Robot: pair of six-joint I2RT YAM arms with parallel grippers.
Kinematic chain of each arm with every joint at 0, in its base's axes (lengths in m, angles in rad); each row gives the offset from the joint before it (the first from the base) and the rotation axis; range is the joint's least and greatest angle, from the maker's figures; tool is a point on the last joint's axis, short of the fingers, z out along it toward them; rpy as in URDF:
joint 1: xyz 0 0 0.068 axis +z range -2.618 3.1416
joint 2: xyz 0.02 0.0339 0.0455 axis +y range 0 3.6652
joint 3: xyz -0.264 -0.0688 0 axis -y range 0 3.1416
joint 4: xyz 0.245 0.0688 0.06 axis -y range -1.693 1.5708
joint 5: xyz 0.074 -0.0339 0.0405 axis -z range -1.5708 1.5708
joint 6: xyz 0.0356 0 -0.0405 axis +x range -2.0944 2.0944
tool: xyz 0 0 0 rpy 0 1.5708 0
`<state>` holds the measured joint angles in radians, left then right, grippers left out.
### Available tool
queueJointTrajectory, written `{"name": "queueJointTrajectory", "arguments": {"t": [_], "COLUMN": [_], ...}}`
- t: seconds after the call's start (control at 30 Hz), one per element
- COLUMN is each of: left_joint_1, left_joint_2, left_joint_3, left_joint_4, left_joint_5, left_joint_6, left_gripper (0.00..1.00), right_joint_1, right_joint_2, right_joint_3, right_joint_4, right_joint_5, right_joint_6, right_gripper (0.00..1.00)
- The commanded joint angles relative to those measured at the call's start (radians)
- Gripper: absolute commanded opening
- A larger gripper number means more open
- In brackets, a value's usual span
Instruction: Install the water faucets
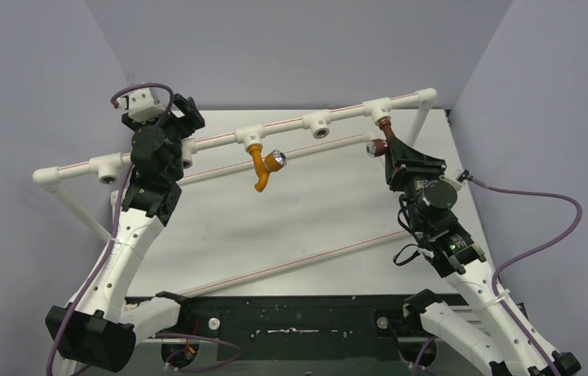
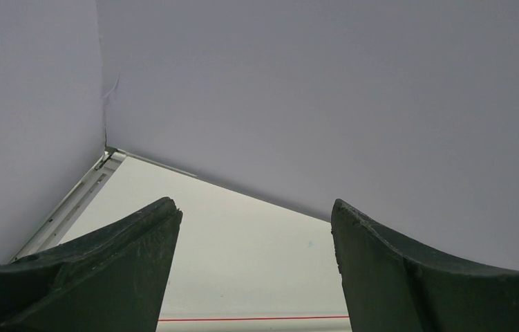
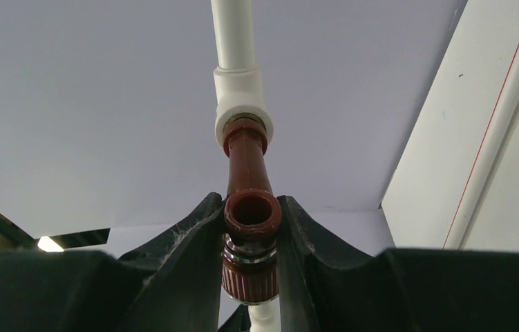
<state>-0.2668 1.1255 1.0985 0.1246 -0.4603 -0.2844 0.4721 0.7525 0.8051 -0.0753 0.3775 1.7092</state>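
Observation:
The dark red-brown faucet (image 1: 385, 135) hangs from the rightmost white T socket (image 1: 379, 110) of the raised pipe rail. My right gripper (image 1: 392, 150) is shut on it. In the right wrist view the faucet's (image 3: 247, 162) neck enters the socket (image 3: 241, 97), and my right gripper (image 3: 251, 216) clamps its body on both sides. The orange-yellow faucet (image 1: 260, 167) with its silver knob hangs from a middle socket (image 1: 250, 137), and no gripper touches it. My left gripper (image 1: 188, 114) is open near the rail's left part. In the left wrist view that gripper (image 2: 256, 218) has nothing between its fingers.
An open T socket (image 1: 320, 123) sits between the two faucets, and another (image 1: 109, 169) is near the rail's left end. A lower pipe (image 1: 290, 262) crosses the white table diagonally. Grey walls (image 1: 290, 47) enclose the back and sides. A red-striped pipe (image 2: 253, 322) lies below the left fingers.

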Motion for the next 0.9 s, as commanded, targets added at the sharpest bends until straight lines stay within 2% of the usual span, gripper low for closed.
{"name": "queueJointTrajectory", "arguments": {"t": [0.0, 0.17, 0.33, 0.53, 0.87], "left_joint_1": [-0.012, -0.011, -0.011, -0.011, -0.013], "left_joint_2": [0.054, 0.058, 0.059, 0.059, 0.06], "left_joint_3": [-0.087, -0.085, -0.087, -0.086, -0.087], "left_joint_4": [-0.273, -0.274, -0.275, -0.274, -0.275], "left_joint_5": [0.008, 0.01, 0.01, 0.008, 0.013], "left_joint_6": [0.011, 0.011, 0.01, 0.01, 0.008], "left_gripper": [0.78, 0.78, 0.77, 0.77, 0.77], "right_joint_1": [0.005, 0.005, 0.004, 0.004, 0.005], "right_joint_2": [-0.019, -0.057, -0.082, -0.113, -0.127], "right_joint_3": [0.068, 0.066, 0.082, 0.127, 0.259], "right_joint_4": [0.003, -0.059, -0.137, -0.239, -0.376], "right_joint_5": [0.024, 0.043, 0.041, 0.042, 0.034], "right_joint_6": [0.029, 0.011, -0.026, -0.165, -0.656], "right_gripper": [0.19, 0.55, 0.74, 0.85, 0.86]}}
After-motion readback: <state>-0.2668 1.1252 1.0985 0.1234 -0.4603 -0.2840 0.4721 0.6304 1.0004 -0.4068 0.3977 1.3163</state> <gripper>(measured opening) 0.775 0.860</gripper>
